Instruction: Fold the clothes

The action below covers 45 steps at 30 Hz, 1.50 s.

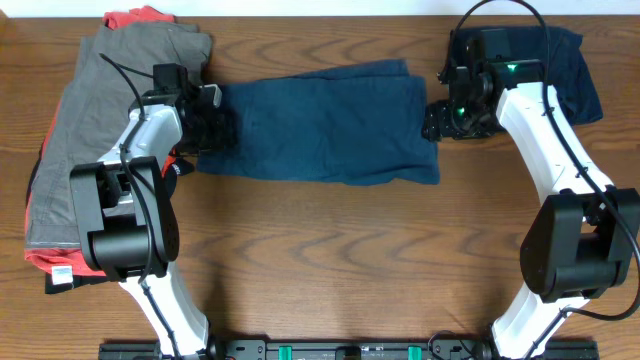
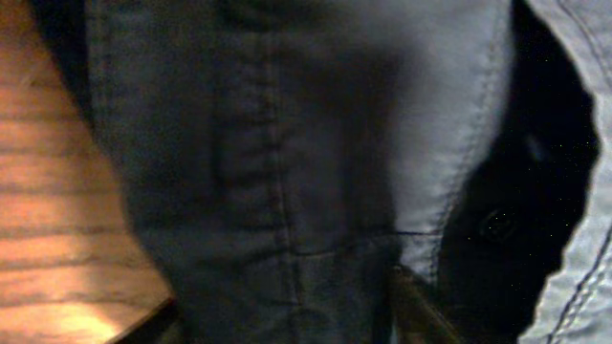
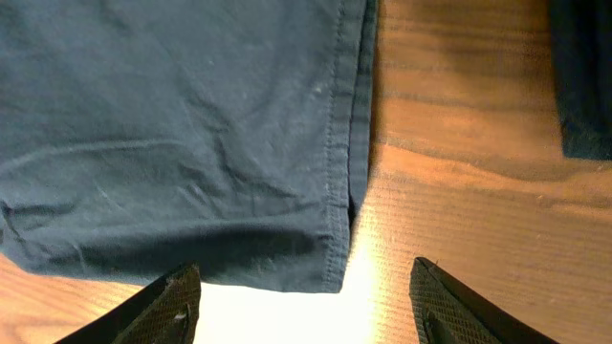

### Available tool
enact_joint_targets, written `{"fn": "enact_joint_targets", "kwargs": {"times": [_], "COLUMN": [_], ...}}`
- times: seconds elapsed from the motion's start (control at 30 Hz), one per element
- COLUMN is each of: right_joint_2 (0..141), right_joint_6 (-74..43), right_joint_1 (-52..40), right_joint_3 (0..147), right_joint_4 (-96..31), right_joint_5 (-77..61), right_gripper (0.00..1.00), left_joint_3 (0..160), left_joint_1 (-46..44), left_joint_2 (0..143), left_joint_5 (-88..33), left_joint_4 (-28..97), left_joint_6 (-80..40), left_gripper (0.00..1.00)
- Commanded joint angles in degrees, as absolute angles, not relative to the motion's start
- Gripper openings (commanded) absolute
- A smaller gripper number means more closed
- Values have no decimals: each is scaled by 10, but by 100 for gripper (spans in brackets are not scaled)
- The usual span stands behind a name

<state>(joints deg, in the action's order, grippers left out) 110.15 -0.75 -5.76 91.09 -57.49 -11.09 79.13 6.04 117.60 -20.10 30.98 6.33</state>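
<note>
The petrol-blue shorts lie flat across the middle of the table, folded lengthwise. My left gripper is at their left end. In the left wrist view its jaws are spread, with the shorts' seamed fabric filling the gap between them. My right gripper is at the shorts' right end. In the right wrist view it is open and empty, just off the hem corner of the shorts, above bare wood.
A pile of clothes lies at the far left, with a grey garment on top and a red-orange one under it. A navy garment lies at the back right and also shows in the right wrist view.
</note>
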Motion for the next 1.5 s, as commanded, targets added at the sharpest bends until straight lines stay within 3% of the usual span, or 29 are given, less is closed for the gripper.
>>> {"fn": "enact_joint_targets", "kwargs": {"times": [0.0, 0.07, 0.13, 0.33, 0.97, 1.17, 1.47], "right_joint_2": [1092, 1092, 1093, 1120, 1308, 1346, 1351], "right_joint_6": [-8, -8, -8, -8, -8, -17, -17], "right_joint_1": [-67, -67, -67, -72, -84, -90, -105], "right_joint_3": [919, 919, 919, 919, 919, 919, 918], "right_joint_4": [-559, -537, -505, -441, -392, -399, -402], "right_joint_5": [-108, -108, -108, -124, -183, -188, -191], "right_gripper": [64, 52, 29, 2, 1, 1, 1], "left_joint_3": [796, 796, 796, 796, 796, 797, 801], "left_joint_1": [65, 69, 70, 69, 69, 40, -72], "left_joint_2": [1183, 1182, 1174, 1121, 991, 968, 948], "left_joint_5": [-212, -213, -212, -212, -197, -224, -223], "left_joint_4": [309, 309, 312, 349, 586, 568, 477], "left_joint_6": [66, 66, 66, 66, 137, 122, 83], "left_gripper": [6, 6, 6, 6, 6, 6, 6]}}
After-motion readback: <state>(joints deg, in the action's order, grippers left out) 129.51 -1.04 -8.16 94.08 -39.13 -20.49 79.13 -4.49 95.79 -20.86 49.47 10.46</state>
